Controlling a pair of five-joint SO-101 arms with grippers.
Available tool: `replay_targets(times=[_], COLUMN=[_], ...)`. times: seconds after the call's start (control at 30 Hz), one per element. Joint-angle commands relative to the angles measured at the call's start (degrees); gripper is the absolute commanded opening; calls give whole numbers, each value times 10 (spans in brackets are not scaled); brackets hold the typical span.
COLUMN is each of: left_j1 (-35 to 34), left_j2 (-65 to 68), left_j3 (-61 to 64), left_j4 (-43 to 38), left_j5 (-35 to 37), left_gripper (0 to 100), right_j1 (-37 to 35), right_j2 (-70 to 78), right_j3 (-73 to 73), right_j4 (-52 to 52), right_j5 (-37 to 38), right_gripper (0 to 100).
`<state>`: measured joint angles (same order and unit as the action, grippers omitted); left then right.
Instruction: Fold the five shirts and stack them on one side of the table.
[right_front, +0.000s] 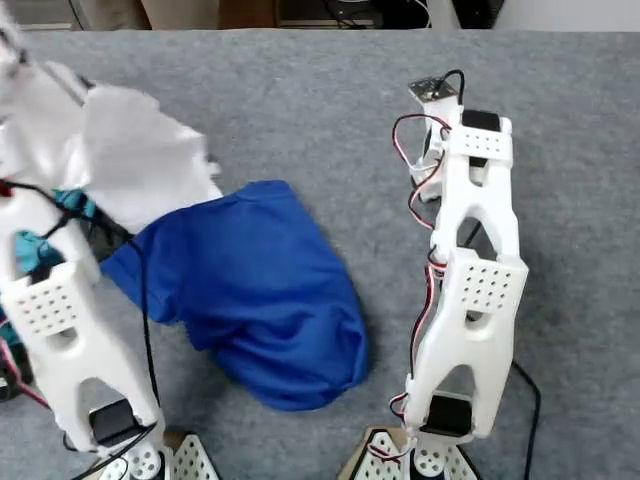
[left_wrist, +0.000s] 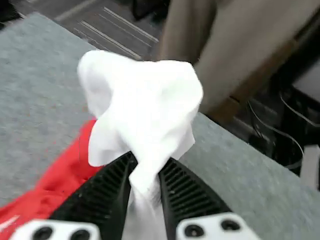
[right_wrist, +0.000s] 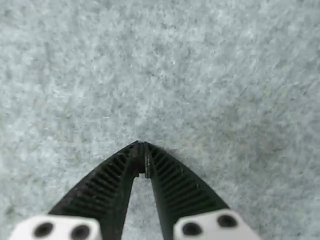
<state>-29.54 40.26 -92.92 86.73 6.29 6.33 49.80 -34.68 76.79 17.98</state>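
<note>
Clearly little is done so far: the left gripper (left_wrist: 145, 175) is clamped on a bunched white shirt (left_wrist: 145, 105), lifted near the table's (right_front: 300, 110) far left edge, with a red shirt (left_wrist: 55, 185) beneath. A blue shirt (right_front: 260, 290) lies crumpled mid-table, next to a teal cloth (right_front: 70, 205) (mostly hidden under the arm). The right gripper (right_wrist: 141, 165), fingers together on nothing, hangs over bare table. Nothing looks folded or stacked yet.
</note>
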Motion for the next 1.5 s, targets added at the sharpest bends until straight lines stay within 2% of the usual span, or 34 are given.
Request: replay_targets(times=[0.0, 0.17, 0.5, 0.77, 0.9, 0.97, 1.07, 1.13, 1.23, 1.37, 1.47], left_j1=[-47, -96, -178, -224, -232, -228, -207, -194, -190, -195, -204], left_j2=[-48, -52, -53, -50, -47, -45, -44, -44, -44, -49, -53], left_j3=[-28, -28, -29, -28, -23, -12, 4, 4, 4, 4, -8], left_j4=[-3, -8, -91, -92, -91, -64, 1, 38, 54, 55, 87], left_j5=[-1, -1, -1, 1, 30, 33, 40, 65, 76, 76, 48], left_gripper=[20, 20, 20, 20, 33, 103, 284, 350, 363, 364, 363], right_j1=[-9, -9, -9, -9, -10, -16, -25, -32, -58, -103, -152], right_j2=[5, 13, 14, 14, 14, 15, 15, 14, 7, -11, -25], right_j3=[-40, -51, -51, -51, -50, -50, -48, -49, -65, -131, -206], right_j4=[-4, -4, -4, -4, -5, -4, -4, 4, 48, 152, 236], right_j5=[-4, -4, -4, -4, -2, -1, 0, 0, 3, 45, 69], right_gripper=[8, 8, 8, 9, 9, 9, 9, 9, 9, 9, 9])
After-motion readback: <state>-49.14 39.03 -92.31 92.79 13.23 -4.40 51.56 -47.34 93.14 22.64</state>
